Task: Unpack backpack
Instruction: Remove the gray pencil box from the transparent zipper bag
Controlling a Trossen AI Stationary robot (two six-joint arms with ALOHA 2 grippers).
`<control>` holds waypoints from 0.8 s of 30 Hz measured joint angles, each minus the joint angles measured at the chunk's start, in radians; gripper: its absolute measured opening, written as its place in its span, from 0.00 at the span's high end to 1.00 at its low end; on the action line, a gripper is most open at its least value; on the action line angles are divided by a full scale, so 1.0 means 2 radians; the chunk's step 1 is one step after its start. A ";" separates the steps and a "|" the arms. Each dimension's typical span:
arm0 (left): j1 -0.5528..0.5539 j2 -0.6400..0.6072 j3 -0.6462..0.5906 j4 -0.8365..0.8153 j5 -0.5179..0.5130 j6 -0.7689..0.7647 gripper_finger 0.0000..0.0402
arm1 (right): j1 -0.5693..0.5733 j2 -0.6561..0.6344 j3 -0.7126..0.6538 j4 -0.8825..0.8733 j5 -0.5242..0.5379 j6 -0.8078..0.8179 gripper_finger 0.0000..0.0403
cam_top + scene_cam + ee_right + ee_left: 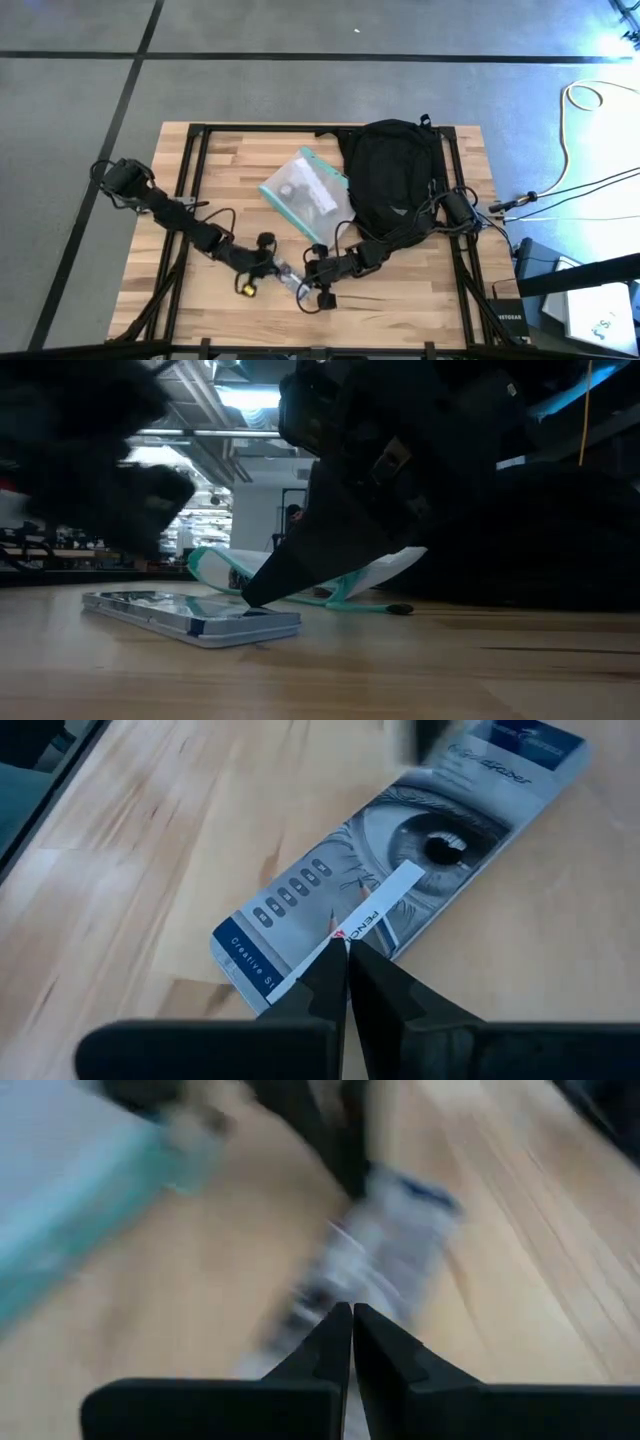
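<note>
The black backpack lies on the table's far right. The clear teal-edged pouch lies flat to its left. A flat pencil tin with an eye printed on its lid lies on the wood near the front edge. My right gripper is shut, its tips on the tin's lid. My left gripper is shut and hangs above the table just left of the tin; the low view shows it blurred and clear of the tin. My right gripper rests its shut fingertips on the tin's lid, beside a white paper strip and close to one long edge. The fingers slant down from the table's right. The tin lies flat on the table.
Black frame rails run along the table's left and right sides. A small yellow piece sits by the left arm near the front edge. Cables trail off to the right. Bare wood lies at the far left.
</note>
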 joint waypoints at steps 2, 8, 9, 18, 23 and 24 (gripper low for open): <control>-0.012 0.000 0.000 -0.024 0.011 -0.003 1.00 | 0.000 0.000 0.000 0.000 0.001 0.000 1.00; -0.039 0.000 0.000 -0.043 0.023 -0.011 1.00 | -0.001 0.000 0.000 0.000 0.003 0.000 1.00; -0.040 -0.001 0.000 -0.043 0.020 -0.006 1.00 | -0.001 -0.001 0.000 0.000 0.003 0.000 1.00; -0.010 -0.002 0.001 -0.066 -0.048 0.006 1.00 | 0.000 -0.001 0.000 0.000 0.003 0.001 1.00; 0.001 -0.003 0.003 -0.088 -0.035 -0.005 1.00 | 0.000 -0.001 0.000 -0.001 0.003 0.001 1.00; 0.002 -0.003 0.002 -0.091 -0.042 -0.006 1.00 | 0.000 -0.002 0.000 -0.001 0.003 0.001 1.00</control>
